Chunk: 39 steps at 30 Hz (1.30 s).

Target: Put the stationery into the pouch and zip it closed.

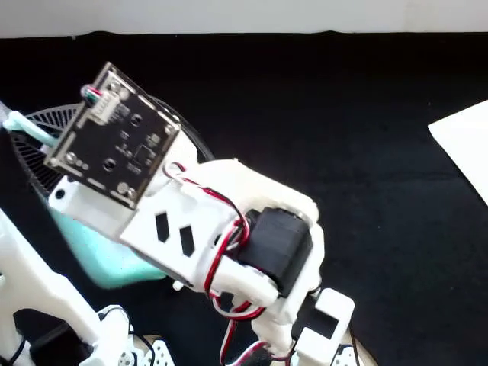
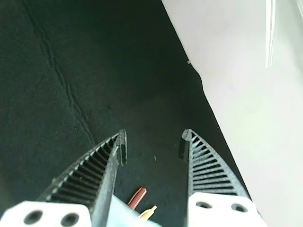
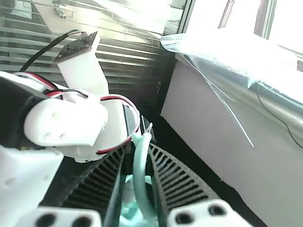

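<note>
Pouch [image 3: 138,187] is being pinched by the upward-tilted right gripper [image 3: 140,144]. Left gripper [image 2: 154,143] is hovering, fingers apart, over black cloth [image 2: 71,71].

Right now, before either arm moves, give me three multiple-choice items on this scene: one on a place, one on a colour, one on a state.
1. Where does the white sheet lie in the high view?
A. at the right edge of the black cloth
B. under the pouch
C. at the left edge of the cloth

2. What colour is the pouch?
A. red
B. pale teal
C. yellow

3. How does the left gripper stand?
A. shut on a pen
B. shut on the pouch
C. open

Answers:
1 A, the sheet's corner comes in over the cloth from the right edge.
2 B, its fabric shows pale teal in the high view.
3 C, its fingers stand apart with bare cloth between them.
</note>
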### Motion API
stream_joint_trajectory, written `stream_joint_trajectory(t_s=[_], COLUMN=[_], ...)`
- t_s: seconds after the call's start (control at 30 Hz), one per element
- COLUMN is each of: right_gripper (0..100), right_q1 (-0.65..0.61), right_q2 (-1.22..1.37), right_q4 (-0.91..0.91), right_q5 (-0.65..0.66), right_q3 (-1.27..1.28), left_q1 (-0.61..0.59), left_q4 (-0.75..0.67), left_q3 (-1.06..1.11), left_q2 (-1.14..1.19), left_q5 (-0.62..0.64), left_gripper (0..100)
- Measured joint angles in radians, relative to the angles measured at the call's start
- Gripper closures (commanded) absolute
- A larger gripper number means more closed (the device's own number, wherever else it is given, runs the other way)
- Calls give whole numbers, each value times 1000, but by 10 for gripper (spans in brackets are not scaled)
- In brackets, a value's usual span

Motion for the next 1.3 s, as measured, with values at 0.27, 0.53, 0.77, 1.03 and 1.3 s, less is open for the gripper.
stream_joint_trajectory(t_s=[0.27,0.53,0.77,1.03,1.3], right_gripper=[993,993,993,993,993], right_q1=[15,157,160,160,124], right_q2=[0,0,0,0,0], right_q4=[54,63,112,115,115], right_q5=[0,0,0,0,0], right_q3=[-14,-28,-28,-28,-28], left_q1=[43,61,103,267,384], left_q4=[0,3,80,117,109], left_q3=[40,-43,-150,-270,-273], left_q2=[77,175,203,207,207], left_q5=[-91,-100,-176,-245,-264], left_gripper=[800,736,732,733,733])
